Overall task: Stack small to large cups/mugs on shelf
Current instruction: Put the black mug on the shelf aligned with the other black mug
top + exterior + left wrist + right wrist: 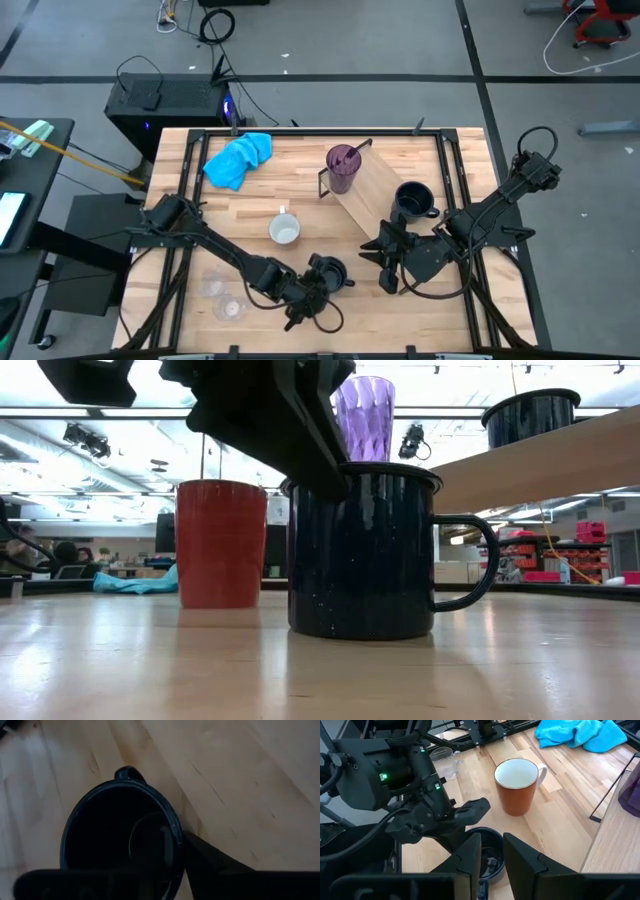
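A dark navy mug (332, 272) stands upright on the table near its front edge, large in the low view (360, 555). My left gripper (316, 287) is on its rim. My right gripper (384, 262) hangs just right of it, fingers (470, 855) a narrow gap apart and empty. The wooden shelf board (375, 195) lies slantwise at the centre. It carries the purple tumbler (343, 165) and the second dark mug (413, 200). A mug, orange outside and white inside (285, 230), stands on the table. Two clear glasses (222, 298) stand at the front left. My left gripper has the dark mug's rim (176, 832) between its fingers, round the rim from the handle (127, 771). One finger (205, 857) is outside the wall; the other seems to be inside, dark against the dark hollow. The fingers come slanting down from above. The mug stands upright on the table.
A bright blue cloth (238, 158) lies at the far left. Black rails (455, 170) run along the tabletop's sides. The two grippers are close together over the front centre. Bare wood lies at the front right (470, 300).
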Tool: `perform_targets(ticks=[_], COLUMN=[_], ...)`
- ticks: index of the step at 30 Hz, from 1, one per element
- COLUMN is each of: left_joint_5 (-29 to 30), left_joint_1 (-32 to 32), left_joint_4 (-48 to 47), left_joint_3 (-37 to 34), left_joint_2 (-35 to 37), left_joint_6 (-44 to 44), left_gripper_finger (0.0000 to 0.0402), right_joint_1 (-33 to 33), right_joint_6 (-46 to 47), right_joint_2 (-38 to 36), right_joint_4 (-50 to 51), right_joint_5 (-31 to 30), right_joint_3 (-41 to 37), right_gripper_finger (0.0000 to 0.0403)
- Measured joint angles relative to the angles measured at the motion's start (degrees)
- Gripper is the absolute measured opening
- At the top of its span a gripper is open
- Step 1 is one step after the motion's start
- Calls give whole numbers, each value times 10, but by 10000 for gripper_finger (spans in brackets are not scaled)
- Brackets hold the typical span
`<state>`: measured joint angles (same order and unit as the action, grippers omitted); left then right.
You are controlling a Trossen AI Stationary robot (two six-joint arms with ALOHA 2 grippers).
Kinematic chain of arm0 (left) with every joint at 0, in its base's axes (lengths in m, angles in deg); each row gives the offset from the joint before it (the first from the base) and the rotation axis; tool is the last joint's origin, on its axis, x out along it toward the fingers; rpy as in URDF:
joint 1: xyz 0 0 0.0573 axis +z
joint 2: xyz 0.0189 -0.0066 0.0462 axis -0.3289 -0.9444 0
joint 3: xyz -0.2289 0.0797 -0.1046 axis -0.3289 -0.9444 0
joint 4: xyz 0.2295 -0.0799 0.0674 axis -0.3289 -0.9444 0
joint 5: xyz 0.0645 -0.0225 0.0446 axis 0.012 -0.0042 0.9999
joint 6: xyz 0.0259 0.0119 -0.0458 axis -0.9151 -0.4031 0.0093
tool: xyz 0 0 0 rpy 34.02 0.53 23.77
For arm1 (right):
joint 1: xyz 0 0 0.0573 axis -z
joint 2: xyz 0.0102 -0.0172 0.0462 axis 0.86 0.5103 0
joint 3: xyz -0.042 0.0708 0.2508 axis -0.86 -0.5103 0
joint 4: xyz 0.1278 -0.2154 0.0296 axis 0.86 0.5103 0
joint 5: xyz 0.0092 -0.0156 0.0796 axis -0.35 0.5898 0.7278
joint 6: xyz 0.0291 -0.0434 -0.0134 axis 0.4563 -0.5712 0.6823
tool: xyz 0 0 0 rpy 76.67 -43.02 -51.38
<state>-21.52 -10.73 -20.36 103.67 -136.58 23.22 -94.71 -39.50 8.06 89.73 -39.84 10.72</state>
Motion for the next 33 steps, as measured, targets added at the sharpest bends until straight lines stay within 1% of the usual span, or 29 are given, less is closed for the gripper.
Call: perform_targets(ticks=[4,6,11,17,21,25,29,33], left_joint_5=[-1,-5,-17,-38,-51,-57,-57,-43], left_joint_1=[0,2,7,9,8,5,4,4], left_joint_4=[0,1,-6,-37,-51,-57,-35,-9], left_joint_3=[0,0,0,0,0,0,0,0], left_joint_2=[0,1,7,41,69,94,115,132], left_joint_6=[-20,-25,-34,-57,-85,-139,-196,-236], left_gripper_finger=[38,28,28,35,28,28,38,30], right_joint_1=[0,0,0,0,0,-5,-17,-19], right_joint_6=[12,12,12,11,10,7,-29,-61], right_joint_2=[0,0,0,0,-3,-23,-41,-55], right_joint_4=[0,0,0,5,13,20,18,18], right_joint_5=[0,0,0,-2,2,23,-17,-36], right_joint_3=[0,0,0,0,0,6,30,37], right_gripper_finger=[88,88,88,88,88,88,88,88])
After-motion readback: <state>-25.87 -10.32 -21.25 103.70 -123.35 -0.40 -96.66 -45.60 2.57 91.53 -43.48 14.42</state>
